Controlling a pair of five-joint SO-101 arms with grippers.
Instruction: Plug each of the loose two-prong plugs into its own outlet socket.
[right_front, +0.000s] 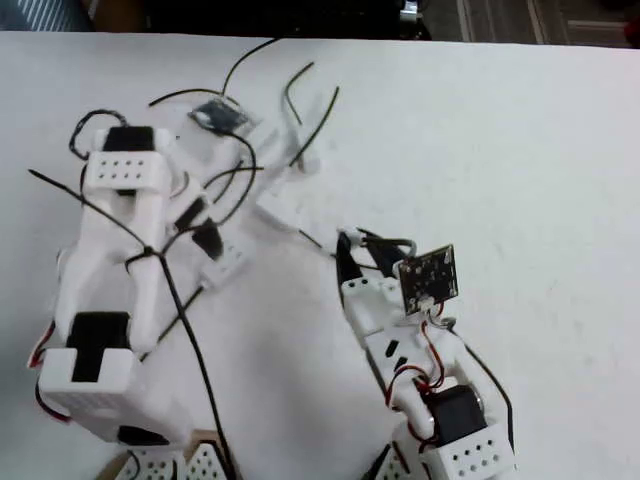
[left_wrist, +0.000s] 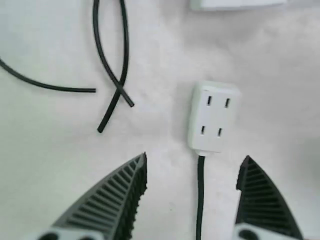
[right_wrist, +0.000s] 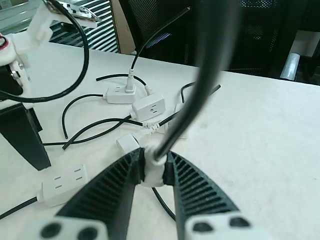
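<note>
R gripper (right_wrist: 154, 155) clamps plug (right_wrist: 151, 175); L gripper (left_wrist: 195, 159) fingers apart over socket block (left_wrist: 212, 117). L shd pin block, R square prongs to it, push straight.

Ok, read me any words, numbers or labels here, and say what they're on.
None can be read.
The outlet block has bare slots, no print.
The circuit board on an arm is too blurred.
The plug in the right gripper shows no marking.

Plug (right_wrist: 152, 170) prongs unseen between right fingers (right_wrist: 112, 187)
</note>
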